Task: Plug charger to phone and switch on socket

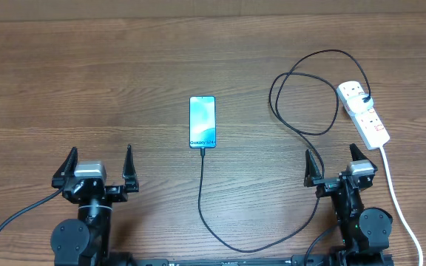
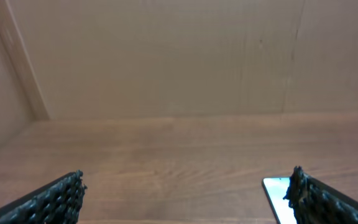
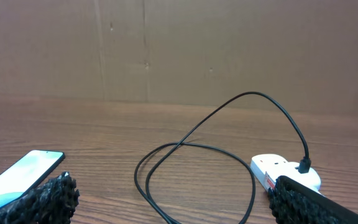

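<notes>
The phone (image 1: 203,122) lies mid-table with its teal screen lit; it also shows in the left wrist view (image 2: 277,194) and the right wrist view (image 3: 18,177). The black charger cable (image 1: 201,193) is plugged into the phone's near end, runs round the front and loops (image 1: 302,103) to its plug (image 1: 366,100) in the white socket strip (image 1: 364,112). The loop (image 3: 194,171) and socket (image 3: 277,170) show in the right wrist view. My left gripper (image 1: 99,167) is open and empty at the front left. My right gripper (image 1: 333,165) is open and empty, just in front of the socket.
The socket's thick white cord (image 1: 394,193) runs down the right side past my right arm to the front edge. A brown board wall (image 2: 166,56) stands behind the table.
</notes>
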Robot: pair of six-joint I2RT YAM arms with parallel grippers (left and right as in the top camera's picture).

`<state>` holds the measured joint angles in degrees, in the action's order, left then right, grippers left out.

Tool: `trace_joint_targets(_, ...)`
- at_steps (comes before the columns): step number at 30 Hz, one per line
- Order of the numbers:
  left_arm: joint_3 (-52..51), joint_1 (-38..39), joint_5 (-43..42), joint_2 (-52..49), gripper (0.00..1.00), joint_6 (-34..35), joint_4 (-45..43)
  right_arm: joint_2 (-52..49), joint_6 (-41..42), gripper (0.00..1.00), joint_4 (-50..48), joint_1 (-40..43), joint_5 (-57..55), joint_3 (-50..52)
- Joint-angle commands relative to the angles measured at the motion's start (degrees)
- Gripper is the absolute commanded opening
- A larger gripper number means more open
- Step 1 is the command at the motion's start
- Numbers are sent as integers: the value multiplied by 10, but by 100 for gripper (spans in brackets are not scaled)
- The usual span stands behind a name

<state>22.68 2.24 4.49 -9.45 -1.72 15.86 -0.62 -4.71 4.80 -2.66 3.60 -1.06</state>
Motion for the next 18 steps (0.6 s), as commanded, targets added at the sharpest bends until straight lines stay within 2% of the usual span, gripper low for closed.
trace_joint_targets(1,-32,-1,3,17,99,-11,-33,5,2,100,-2,-1,-5,6)
trace_joint_targets(9,-99,-2,-9,45,100,-11,-121,5,2,100,-2,-1,-5,6)
trace_joint_targets(18,-159,-49,-77,93,100,-11,-151,5,2,100,-2,-1,-5,6)
